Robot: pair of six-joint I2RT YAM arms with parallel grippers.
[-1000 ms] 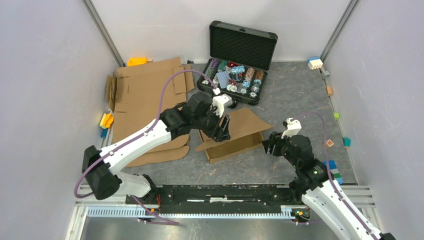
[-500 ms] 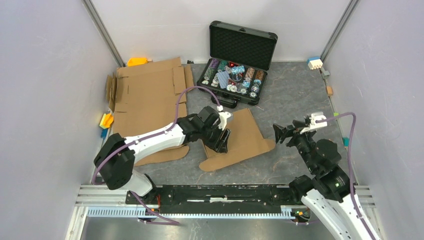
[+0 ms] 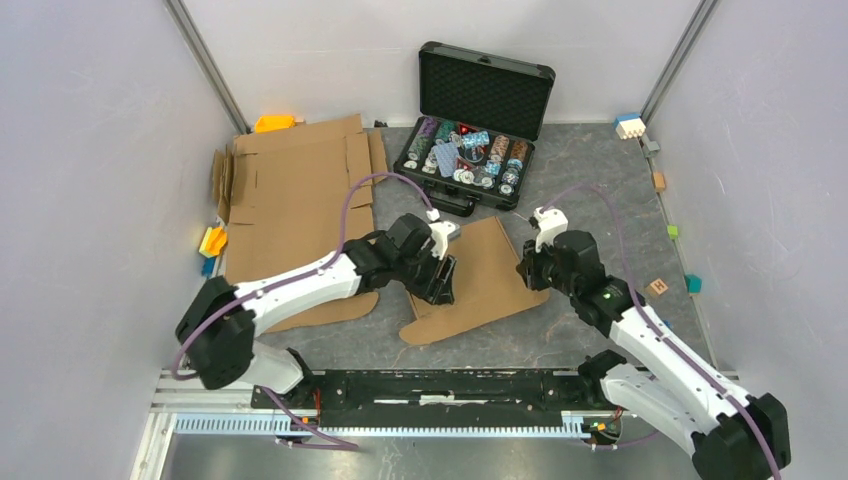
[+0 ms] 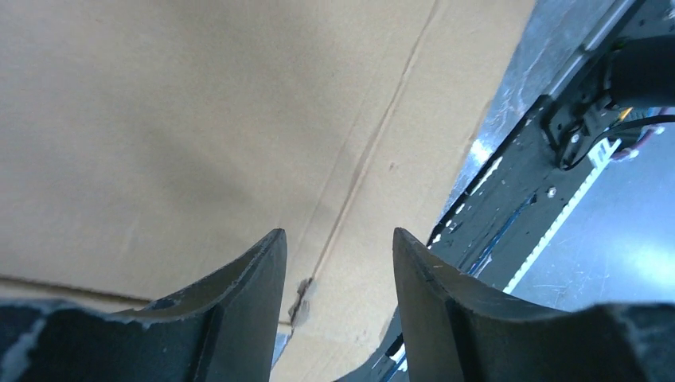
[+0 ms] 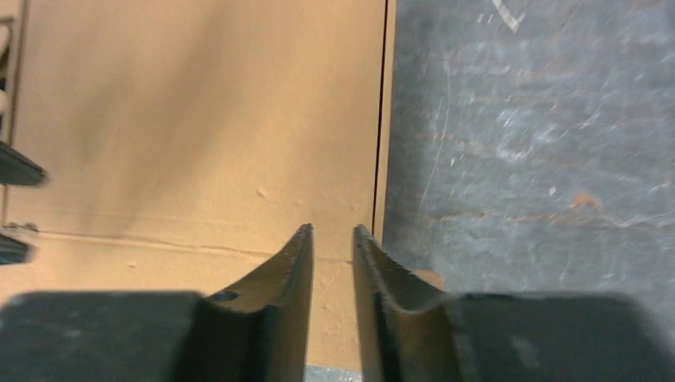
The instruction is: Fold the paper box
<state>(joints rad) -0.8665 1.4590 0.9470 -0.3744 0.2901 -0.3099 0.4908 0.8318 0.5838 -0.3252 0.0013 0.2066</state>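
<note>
The paper box [image 3: 490,265] stands on the grey table in the middle, its lid folded down and the front flap sticking out. My left gripper [image 3: 443,280] is low over its left part, jaws open, with nothing between them; the left wrist view shows the cardboard [image 4: 199,119] and a crease with a small tear right under the gripper [image 4: 338,239]. My right gripper [image 3: 524,268] is at the box's right edge, jaws almost closed on nothing; the right wrist view shows the gripper [image 5: 333,231] over the cardboard [image 5: 199,119] beside that edge.
An open black case [image 3: 470,150] with colourful chips stands just behind the box. Flat cardboard sheets [image 3: 290,190] lie at the left. Small coloured blocks lie along the right [image 3: 665,340] and left [image 3: 212,242] walls. The black rail [image 3: 450,385] runs along the near edge.
The box's lid went from partly raised to folded down. My right gripper swung out to the right, then came back to the box's right edge. My left gripper moved clearly lower.
</note>
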